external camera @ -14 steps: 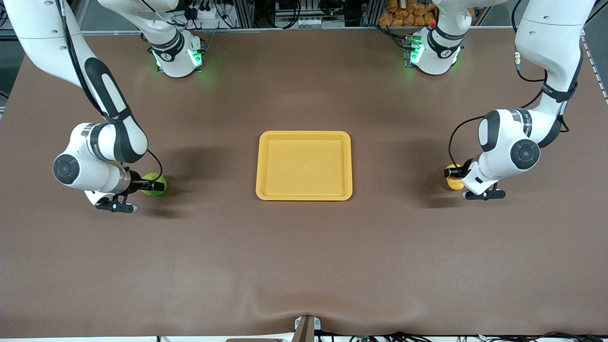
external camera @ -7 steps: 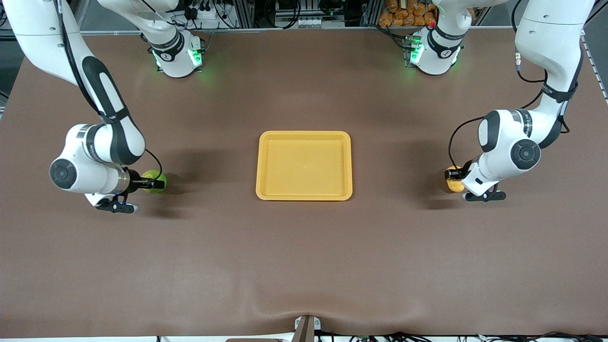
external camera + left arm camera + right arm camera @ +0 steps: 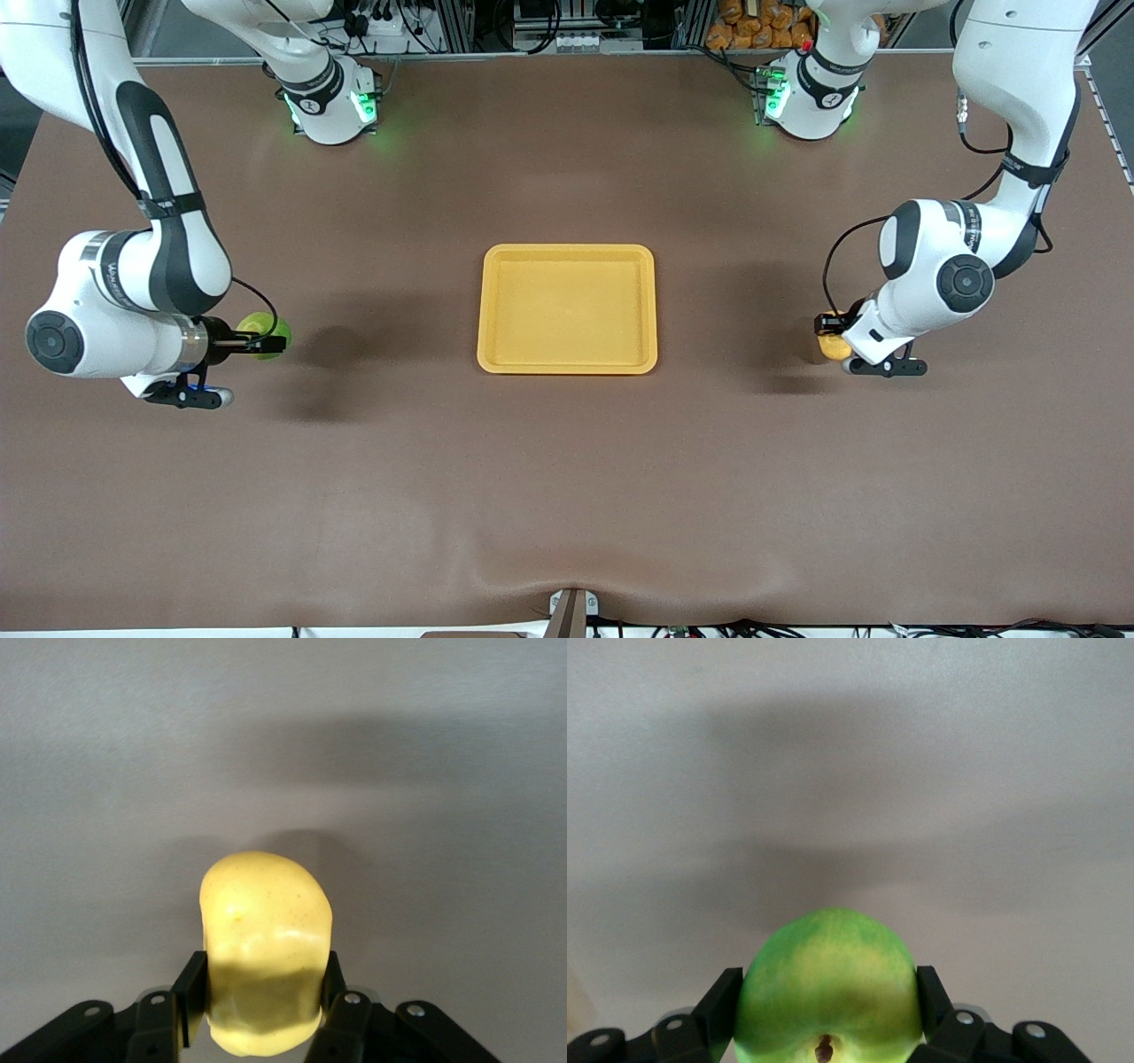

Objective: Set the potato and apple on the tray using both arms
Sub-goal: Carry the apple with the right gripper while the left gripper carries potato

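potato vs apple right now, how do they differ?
Colour: the potato is yellow-orange, the apple bright green.
Shape: the potato is oblong and lumpy, the apple round with a brown stem dimple.
Holder: the potato sits in the left pincer at the left arm's end of the table, the apple in the right pincer at the right arm's end.
Shared: each is clamped between two fingers, and neither is on the tray yet.

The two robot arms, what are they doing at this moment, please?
Each arm has picked up one item. The right gripper is shut on the apple, lifted over the table toward the right arm's end. The left gripper is shut on the potato, over the table toward the left arm's end. The tray between them holds nothing yet.
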You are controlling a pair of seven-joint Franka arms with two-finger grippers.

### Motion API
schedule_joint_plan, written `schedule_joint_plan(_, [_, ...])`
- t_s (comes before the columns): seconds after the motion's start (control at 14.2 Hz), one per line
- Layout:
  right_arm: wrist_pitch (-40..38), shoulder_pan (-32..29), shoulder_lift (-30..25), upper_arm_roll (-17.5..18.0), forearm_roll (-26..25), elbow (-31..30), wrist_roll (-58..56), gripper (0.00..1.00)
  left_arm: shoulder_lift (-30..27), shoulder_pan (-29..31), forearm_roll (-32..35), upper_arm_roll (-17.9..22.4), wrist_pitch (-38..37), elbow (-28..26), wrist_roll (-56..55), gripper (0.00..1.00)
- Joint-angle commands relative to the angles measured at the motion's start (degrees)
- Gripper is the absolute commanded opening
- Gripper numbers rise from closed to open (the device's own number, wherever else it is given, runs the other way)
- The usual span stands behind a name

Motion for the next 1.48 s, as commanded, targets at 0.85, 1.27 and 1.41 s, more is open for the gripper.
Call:
schedule_joint_plan(0.85, [-12.7,4.9,-5.8,0.3,1.1,7.7,0.8,0.00,-0.7,-5.5,-0.2,-11.4,-3.0,7.7,-8.6,0.31])
schedule_joint_plan(1.27, [-14.3,8.3,-7.9,0.2,3.6,7.3,1.4,0.00,2.7,-12.7,-0.3,-11.3,-3.0,11.7,-21.8,0.30])
schedule_joint_plan(1.41, [-14.3,9.8,-7.9,0.3,3.6,6.9,4.1,0.00,3.9,-14.4,-0.3,-11.4,-3.0,13.4,-26.1,0.30])
